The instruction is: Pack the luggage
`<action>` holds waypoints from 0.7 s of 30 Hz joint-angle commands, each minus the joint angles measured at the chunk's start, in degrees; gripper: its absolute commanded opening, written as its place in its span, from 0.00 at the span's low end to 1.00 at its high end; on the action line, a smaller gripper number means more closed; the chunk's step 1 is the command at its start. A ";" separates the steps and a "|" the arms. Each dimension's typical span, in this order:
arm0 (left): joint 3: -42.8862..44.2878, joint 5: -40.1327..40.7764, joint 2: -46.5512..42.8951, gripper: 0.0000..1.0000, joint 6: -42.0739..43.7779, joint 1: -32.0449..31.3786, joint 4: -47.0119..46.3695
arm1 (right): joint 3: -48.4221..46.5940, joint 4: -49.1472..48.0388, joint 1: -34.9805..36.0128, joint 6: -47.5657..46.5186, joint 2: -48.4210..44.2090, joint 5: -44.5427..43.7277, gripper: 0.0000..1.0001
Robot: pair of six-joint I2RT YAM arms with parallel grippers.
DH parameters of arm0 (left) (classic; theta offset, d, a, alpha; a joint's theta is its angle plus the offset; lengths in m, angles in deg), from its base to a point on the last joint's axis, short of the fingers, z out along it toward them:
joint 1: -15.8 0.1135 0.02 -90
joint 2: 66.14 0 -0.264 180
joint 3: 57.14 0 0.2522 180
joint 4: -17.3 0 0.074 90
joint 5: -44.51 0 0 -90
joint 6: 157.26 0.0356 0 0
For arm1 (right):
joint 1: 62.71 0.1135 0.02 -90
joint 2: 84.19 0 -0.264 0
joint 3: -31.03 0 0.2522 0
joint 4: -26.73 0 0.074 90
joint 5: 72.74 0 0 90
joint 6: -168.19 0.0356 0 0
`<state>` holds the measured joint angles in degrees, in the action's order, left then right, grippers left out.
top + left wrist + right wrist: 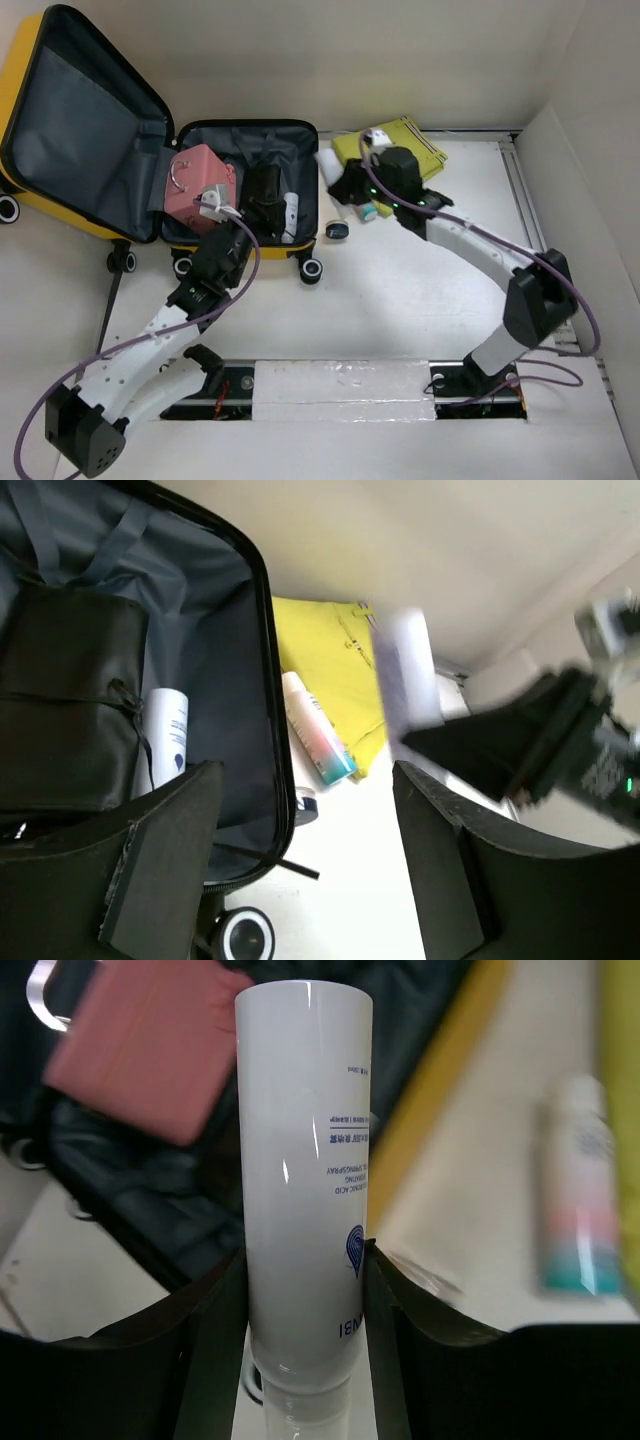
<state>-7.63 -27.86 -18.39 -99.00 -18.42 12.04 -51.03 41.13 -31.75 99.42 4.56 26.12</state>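
Now, my right gripper (305,1265) clamps a white tube (300,1110), seemingly just outside the yellow suitcase (85,130); left gripper (307,805) gapes empty.

Bright diffuse light, soft shadows, glare streak on white tube (300,1160), blurred background in the right wrist view

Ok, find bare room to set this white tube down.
Bare: the open lid's grey lining, and the table between suitcase and near edge. Crowded: the base half, holding pink case, black pouch and white bottle. The right claw grips the white tube.
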 commanded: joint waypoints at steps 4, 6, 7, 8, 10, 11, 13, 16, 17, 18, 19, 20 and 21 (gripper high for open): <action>-2.18 2.59 -2.05 0.62 1.15 -3.48 5.66 | -22.04 -4.69 7.98 2.14 16.00 5.19 0.62; -1.03 1.63 0.66 0.62 1.94 -4.18 6.63 | -26.18 -4.69 7.11 3.54 18.38 7.74 0.67; -1.03 1.01 1.81 0.62 2.47 -5.06 6.63 | -26.19 -4.69 6.57 4.86 18.39 8.44 0.68; -0.42 0.48 2.87 0.63 3.44 -5.68 6.63 | -26.19 -5.21 5.96 4.87 18.39 9.06 0.68; 1.33 -0.66 7.17 0.63 5.02 -7.00 6.02 | -21.03 -5.91 5.16 3.83 13.67 7.15 0.68; 2.30 -1.19 8.84 0.64 5.72 -7.87 6.63 | -18.83 -5.92 4.55 3.21 11.90 6.00 0.68; 4.76 -1.81 13.31 0.64 8.01 -9.54 6.63 | -11.63 -5.92 3.84 1.63 8.21 3.71 0.68; 7.31 -1.19 17.80 0.65 11.77 -12.00 6.63 | -1.54 -6.45 2.45 -1.10 1.27 0.46 0.67; 8.02 -0.41 18.86 0.65 12.84 -12.71 6.63 | 0.51 -6.45 2.44 -1.63 -1.19 0.45 0.67; 8.63 0.21 19.92 0.65 13.89 -12.72 6.63 | 2.36 -6.45 1.74 -1.63 -2.17 0.45 0.67; 10.46 0.21 21.15 0.65 14.86 -13.33 7.24 | 5.42 -6.45 1.04 -1.63 -3.05 0.45 0.66; 11.61 0.74 23.60 0.65 15.39 -13.33 7.77 | 6.67 -6.45 1.03 -2.16 -3.75 0.45 0.66; 12.32 1.52 24.75 0.65 15.92 -13.33 8.39 | 7.72 -6.45 0.51 -2.16 -4.98 1.06 0.66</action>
<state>0.32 -28.32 4.10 -87.51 -31.49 20.41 -46.20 37.42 -30.50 99.27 1.72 27.87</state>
